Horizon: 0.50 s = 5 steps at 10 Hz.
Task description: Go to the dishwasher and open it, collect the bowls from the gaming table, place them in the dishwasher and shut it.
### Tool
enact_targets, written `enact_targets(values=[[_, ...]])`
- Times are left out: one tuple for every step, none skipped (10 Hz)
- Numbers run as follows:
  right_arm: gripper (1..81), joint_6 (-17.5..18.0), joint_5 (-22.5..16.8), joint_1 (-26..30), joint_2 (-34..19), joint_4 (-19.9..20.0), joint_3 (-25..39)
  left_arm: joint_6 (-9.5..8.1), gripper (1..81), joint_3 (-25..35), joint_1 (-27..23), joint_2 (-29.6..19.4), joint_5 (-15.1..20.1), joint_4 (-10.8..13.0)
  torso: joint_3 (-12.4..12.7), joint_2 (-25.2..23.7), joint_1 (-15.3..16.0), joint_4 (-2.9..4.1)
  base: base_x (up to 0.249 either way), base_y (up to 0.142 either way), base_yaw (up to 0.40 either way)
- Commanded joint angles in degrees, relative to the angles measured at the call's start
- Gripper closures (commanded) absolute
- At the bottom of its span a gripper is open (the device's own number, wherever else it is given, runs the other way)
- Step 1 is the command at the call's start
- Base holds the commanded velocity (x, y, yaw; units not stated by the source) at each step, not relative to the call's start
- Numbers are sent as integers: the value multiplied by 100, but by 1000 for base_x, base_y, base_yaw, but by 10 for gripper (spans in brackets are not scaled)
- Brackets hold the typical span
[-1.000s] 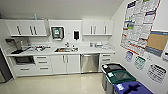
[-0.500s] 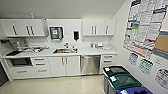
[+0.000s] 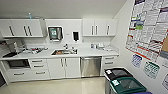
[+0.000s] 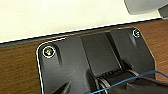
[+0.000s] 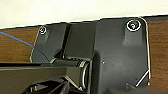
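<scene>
Head view, dishwasher (image 3: 91, 66) shut, three bins (image 3: 125, 81)

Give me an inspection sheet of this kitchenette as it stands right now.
Surface: white countertop runs along the back wall, with a sink set into it.
Job's things: dishwasher, steel front, door shut, under the counter to the right of the sink.
Clutter: small items on the counter left of the sink and near its right end, too blurred to name.
Pincers: cannot tell whether either is open or shut.
Cables: a blue cable crosses the left wrist view; another blue cable shows in the right wrist view.
Surroundings: white wall cabinets, posters on the right wall, lidded bins at lower right, pale floor.
</scene>
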Motion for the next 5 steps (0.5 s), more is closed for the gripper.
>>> enact_targets(values=[[10, -24, -280, 286, -34, -2, 25, 17, 10, 14, -320, -46, 265, 13, 0, 0, 0, 0, 175, 0, 0], [10, -24, -280, 278, -34, -2, 25, 17, 10, 14, -320, -46, 265, 13, 0, 0, 0, 0, 174, 0, 0], [10, -24, -280, 278, -34, -2, 25, 17, 10, 14, -320, -46, 265, 4, 0, 0, 0, 0, 171, 0, 0], [10, -24, -280, 278, -34, -2, 25, 17, 10, 14, -320, -46, 265, 4, 0, 0, 0, 0, 147, 0, 0], [10, -24, -280, 278, -34, -2, 25, 17, 10, 14, -320, -46, 265, -4, 0, 0, 2, 0, 137, 0, 0]])
